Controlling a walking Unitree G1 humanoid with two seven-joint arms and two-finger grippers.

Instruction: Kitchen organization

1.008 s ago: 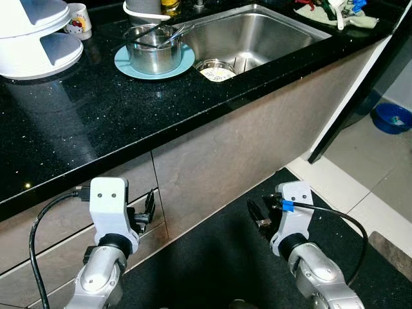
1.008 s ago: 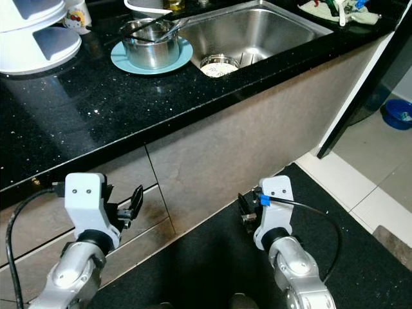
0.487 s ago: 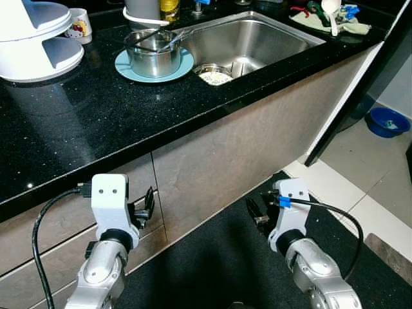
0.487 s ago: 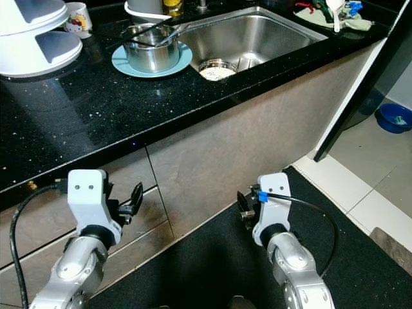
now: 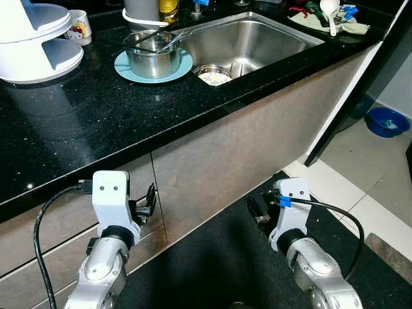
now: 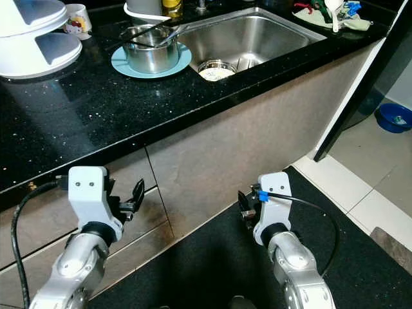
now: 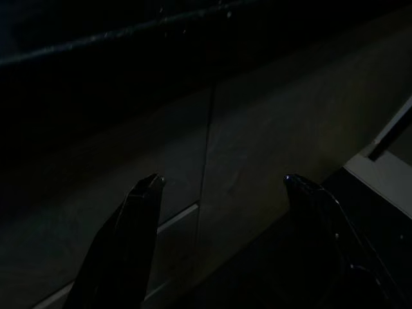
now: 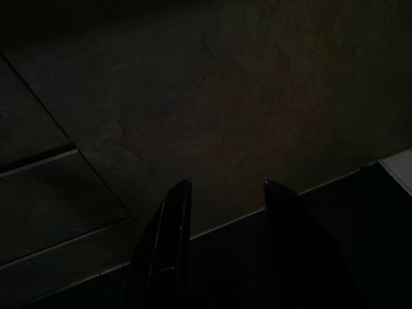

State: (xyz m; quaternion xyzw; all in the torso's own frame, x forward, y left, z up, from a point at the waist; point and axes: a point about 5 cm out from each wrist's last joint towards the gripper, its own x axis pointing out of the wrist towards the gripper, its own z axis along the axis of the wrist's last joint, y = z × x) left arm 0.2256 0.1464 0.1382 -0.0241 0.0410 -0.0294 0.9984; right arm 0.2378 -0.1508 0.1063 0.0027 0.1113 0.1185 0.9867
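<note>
Approach phase, I'd say: both arms hung low in front of the grey-brown cabinet fronts [image 5: 244, 161], the left gripper [image 7: 222, 187] with fingers spread wide and the right gripper [image 8: 222, 193] parted a bit, neither holding anything. Next move probably called for lifting toward the stainless steel pot [image 5: 153, 55] on its light blue round mat [image 5: 183, 64], up on the black speckled countertop [image 5: 96, 122] beside the steel sink [image 5: 257, 38]. No readable writing, just a cartoon print on the white mug [image 5: 78, 26].
</note>
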